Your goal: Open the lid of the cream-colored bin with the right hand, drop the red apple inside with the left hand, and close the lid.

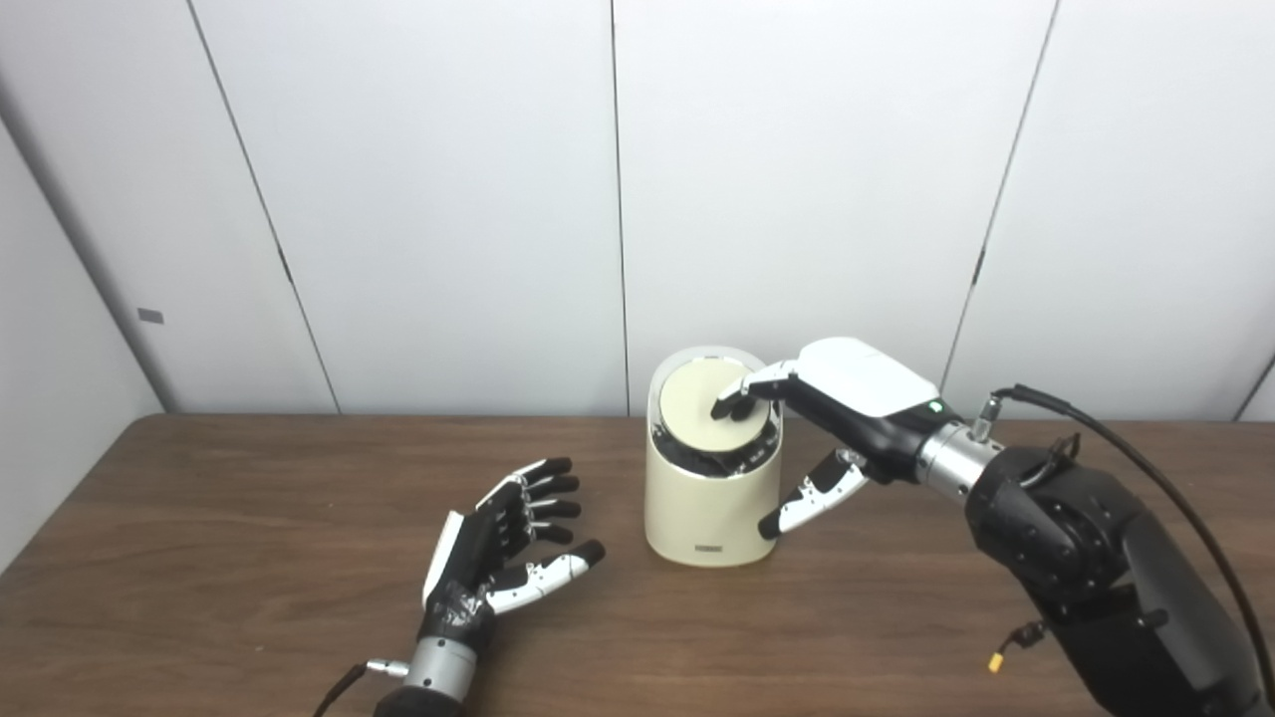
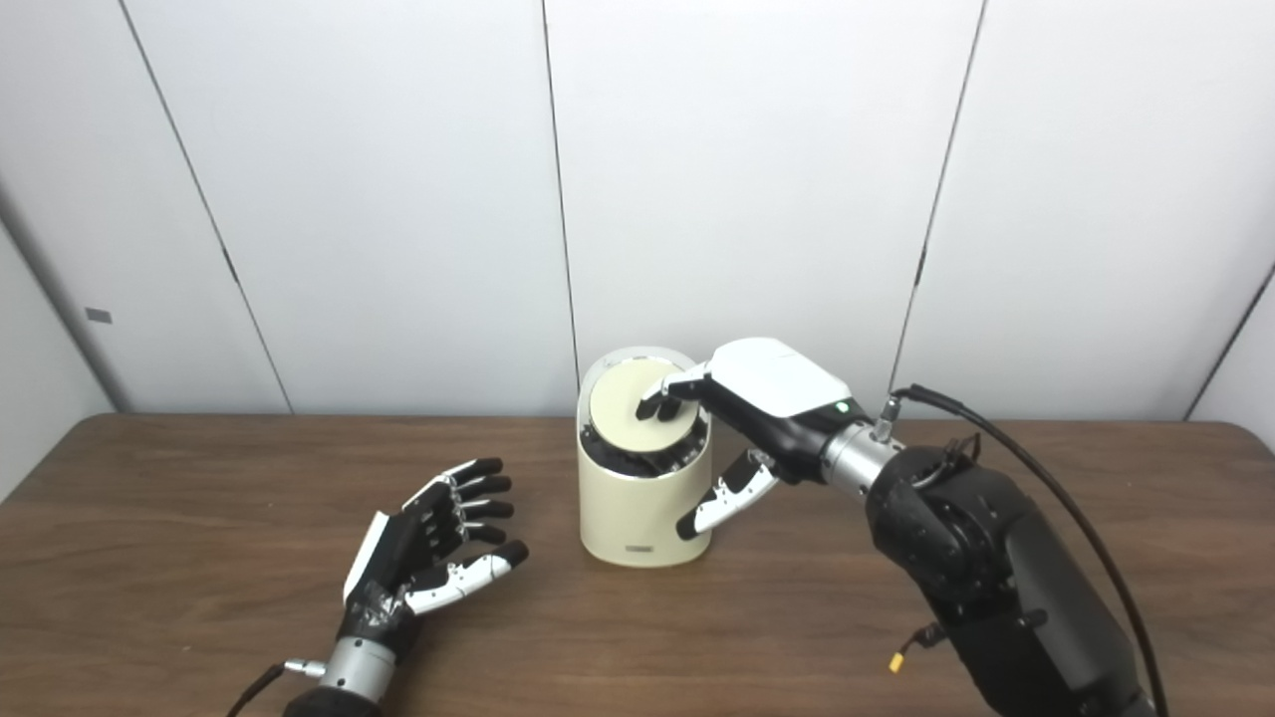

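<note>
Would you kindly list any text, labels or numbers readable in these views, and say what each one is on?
No text can be read.
Small grey label low on the front of the cream-colored bin: too small and blurred to read.
Small grey tag on the left wall panel: no legible marking.

Two head-height views, side by side, look forward and down toward 12 o'clock over the desk (image 1: 249,558) at close range. Both share the bin (image 2: 645,498), both hands and the wall panels (image 1: 448,199), slightly offset sideways.
</note>
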Robot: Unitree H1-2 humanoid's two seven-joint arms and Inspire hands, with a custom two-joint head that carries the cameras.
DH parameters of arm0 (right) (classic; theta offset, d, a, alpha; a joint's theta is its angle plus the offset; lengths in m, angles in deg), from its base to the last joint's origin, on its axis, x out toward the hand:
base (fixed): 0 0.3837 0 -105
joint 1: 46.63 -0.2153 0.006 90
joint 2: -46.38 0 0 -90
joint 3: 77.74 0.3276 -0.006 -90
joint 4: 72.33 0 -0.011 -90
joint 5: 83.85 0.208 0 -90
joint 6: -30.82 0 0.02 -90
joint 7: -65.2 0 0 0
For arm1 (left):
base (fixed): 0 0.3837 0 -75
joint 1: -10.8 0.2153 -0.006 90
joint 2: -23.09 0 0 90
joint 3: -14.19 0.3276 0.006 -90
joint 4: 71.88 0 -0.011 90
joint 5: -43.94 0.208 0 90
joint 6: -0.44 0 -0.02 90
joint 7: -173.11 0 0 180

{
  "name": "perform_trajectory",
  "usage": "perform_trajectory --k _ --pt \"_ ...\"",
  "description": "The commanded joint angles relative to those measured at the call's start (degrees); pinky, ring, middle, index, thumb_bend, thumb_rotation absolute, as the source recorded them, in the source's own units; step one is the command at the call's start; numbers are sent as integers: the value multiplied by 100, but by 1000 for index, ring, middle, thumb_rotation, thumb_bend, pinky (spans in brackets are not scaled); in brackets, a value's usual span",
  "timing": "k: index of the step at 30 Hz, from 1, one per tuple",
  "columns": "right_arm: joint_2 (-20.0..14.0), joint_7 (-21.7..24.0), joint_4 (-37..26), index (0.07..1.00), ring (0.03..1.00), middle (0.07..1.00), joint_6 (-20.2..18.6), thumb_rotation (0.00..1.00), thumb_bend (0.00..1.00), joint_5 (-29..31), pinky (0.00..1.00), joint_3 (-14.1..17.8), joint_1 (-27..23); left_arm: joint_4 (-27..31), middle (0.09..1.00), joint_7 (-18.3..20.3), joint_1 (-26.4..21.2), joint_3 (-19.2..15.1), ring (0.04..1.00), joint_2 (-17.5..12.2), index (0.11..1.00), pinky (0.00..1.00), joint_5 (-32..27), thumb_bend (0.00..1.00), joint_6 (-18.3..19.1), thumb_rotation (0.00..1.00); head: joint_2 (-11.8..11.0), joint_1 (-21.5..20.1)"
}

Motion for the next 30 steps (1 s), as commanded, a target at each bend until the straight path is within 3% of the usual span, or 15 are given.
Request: perform_trajectory --k 1,9,15,20,25,28,30 --pt "26 -520 -109 739 812 722 305 268 688 -20 673 148 -220 15 773 -49 -91 15 703 -22 796 612 20 710 -180 87 6 3" --pt "133 -1042 -36 772 813 739 309 231 680 -47 678 309 46 -8 779 -21 -86 13 715 -26 797 635 -3 698 -207 76 -17 -10" --pt "251 -1464 -80 783 781 759 204 342 646 41 631 683 412 8 771 3 -84 0 703 -25 793 619 -59 709 -196 72 -22 -26" --pt "418 -1727 -261 805 760 794 50 252 635 499 632 1137 837 7 772 19 -83 0 702 -40 795 612 -76 712 -228 60 -25 -79" --pt "606 -2252 -94 807 762 782 289 276 648 946 793 1501 1277 48 774 32 -69 -11 712 -70 795 620 -84 701 -216 52 -30 -192" --pt "722 -2456 159 815 778 793 556 249 657 1346 778 1600 1486 48 773 50 -68 -33 714 -78 788 623 -134 709 -196 59 -13 -198" --pt "821 -2597 260 827 782 802 556 271 660 1388 701 1606 1622 78 778 82 -53 -36 720 -89 792 631 -161 705 -161 70 -23 -204"
